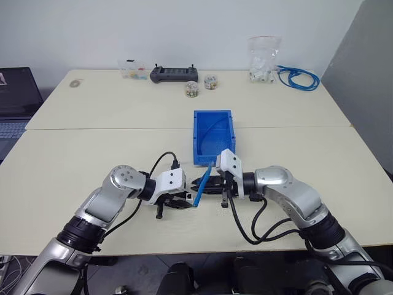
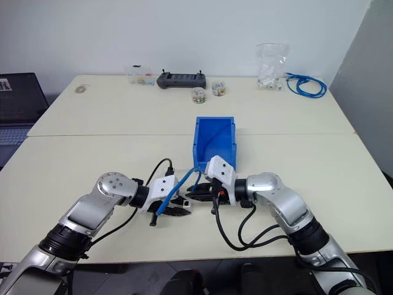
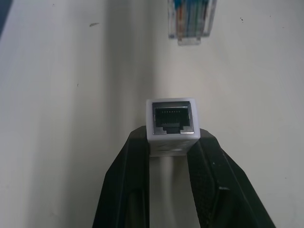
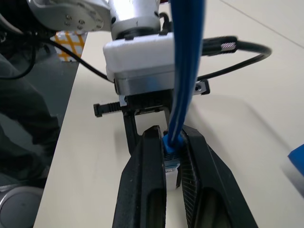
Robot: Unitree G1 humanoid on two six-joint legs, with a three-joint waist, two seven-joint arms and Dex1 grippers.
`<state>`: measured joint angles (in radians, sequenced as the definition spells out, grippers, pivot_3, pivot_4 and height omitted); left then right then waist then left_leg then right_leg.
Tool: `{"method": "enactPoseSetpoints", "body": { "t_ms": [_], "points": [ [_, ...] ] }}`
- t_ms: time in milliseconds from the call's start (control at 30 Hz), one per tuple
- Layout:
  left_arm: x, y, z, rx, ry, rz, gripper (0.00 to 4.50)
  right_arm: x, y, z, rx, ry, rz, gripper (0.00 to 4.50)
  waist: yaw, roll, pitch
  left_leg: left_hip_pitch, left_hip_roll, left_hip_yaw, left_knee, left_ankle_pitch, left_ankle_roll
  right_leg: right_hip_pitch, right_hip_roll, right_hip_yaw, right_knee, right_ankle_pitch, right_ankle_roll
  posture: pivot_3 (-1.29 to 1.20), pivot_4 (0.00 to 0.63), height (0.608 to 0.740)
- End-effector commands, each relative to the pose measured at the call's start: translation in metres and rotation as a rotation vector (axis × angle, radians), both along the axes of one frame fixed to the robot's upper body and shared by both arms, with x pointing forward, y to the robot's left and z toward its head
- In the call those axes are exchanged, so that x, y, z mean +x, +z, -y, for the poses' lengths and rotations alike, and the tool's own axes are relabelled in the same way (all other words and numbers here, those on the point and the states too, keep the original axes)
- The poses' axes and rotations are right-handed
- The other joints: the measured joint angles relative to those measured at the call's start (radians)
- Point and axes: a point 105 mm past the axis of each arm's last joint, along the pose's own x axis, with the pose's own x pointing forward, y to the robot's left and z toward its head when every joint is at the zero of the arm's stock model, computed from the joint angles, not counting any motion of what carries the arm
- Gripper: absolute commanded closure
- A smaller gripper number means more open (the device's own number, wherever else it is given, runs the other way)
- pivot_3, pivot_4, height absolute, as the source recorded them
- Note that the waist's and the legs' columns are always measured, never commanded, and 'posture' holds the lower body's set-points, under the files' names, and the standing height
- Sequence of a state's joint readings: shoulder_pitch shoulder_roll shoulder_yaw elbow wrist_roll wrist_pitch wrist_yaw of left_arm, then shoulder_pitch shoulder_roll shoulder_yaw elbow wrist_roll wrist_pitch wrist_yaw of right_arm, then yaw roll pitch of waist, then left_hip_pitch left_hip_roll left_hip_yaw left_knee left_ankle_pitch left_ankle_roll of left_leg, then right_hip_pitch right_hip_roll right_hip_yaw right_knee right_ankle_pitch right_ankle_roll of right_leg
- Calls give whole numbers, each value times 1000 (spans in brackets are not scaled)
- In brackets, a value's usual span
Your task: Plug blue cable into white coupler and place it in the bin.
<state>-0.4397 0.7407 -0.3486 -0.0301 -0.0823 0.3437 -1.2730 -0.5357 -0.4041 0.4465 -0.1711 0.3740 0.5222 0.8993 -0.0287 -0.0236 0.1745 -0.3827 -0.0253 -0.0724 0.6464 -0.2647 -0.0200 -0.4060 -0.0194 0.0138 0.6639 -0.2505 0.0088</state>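
Counter [image 1: 92,153] is pale and mostly bare around your work zone. At the far edge, well apart from you, sit a black controller [image 1: 174,74], a few small jars [image 1: 191,89], a clear bag [image 1: 264,58] and a coiled bundle of blue cable [image 1: 299,77]; ignore that coil, it isn't your cable. A laptop [image 1: 15,101] sits off to your left.

The bin [image 1: 214,136] stands just beyond both claws, near the middle of the counter, open top, nothing of yours in it yet.

Your right claw [image 4: 172,156] is pinching the blue cable [image 4: 187,66] right at its plug end; the strand runs up and away from the fingers. Your left claw [image 3: 172,147] is pinching the white coupler [image 3: 172,126], socket facing outward. In the left wrist view the clear plug [image 3: 189,21] floats ahead of the socket, apart from it, not inserted.

Judgement: you're at alignment, mating not yet done.

Risks:
- Plug looks offset from the socket axis. Push now and it likely jams on the rim or skids past.
- Can't tell the latch tab's side. If it's wrong for the socket, it won't seat.
- The coupler is held by its rear end only; a hard push could pivot it or pop it out.
- Loose strand may snag a claw.
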Motion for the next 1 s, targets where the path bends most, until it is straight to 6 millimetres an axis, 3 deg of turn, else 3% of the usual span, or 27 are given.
{"method": "enactPoseSetpoints", "body": {
  "t_ms": [33,533,1000],
  "points": [
    [-7,-4,4,32,-30,-30,3734,-5,9,-7,5,57,56,4366,0,0,0,0,0,0,0,0,0,0,0,0,0,0,0,0,150,740],
    [-8,-1,4,66,-37,-18,3734,3,-5,-23,-50,78,79,4366,-1,0,0,0,0,0,0,0,0,0,0,0,1,0,0,0,150,740],
    [-8,-2,5,65,-27,-10,3734,3,-25,-18,-118,99,60,4367,-2,0,0,1,0,0,0,0,0,0,0,0,1,0,0,0,150,740]
  ]
}}
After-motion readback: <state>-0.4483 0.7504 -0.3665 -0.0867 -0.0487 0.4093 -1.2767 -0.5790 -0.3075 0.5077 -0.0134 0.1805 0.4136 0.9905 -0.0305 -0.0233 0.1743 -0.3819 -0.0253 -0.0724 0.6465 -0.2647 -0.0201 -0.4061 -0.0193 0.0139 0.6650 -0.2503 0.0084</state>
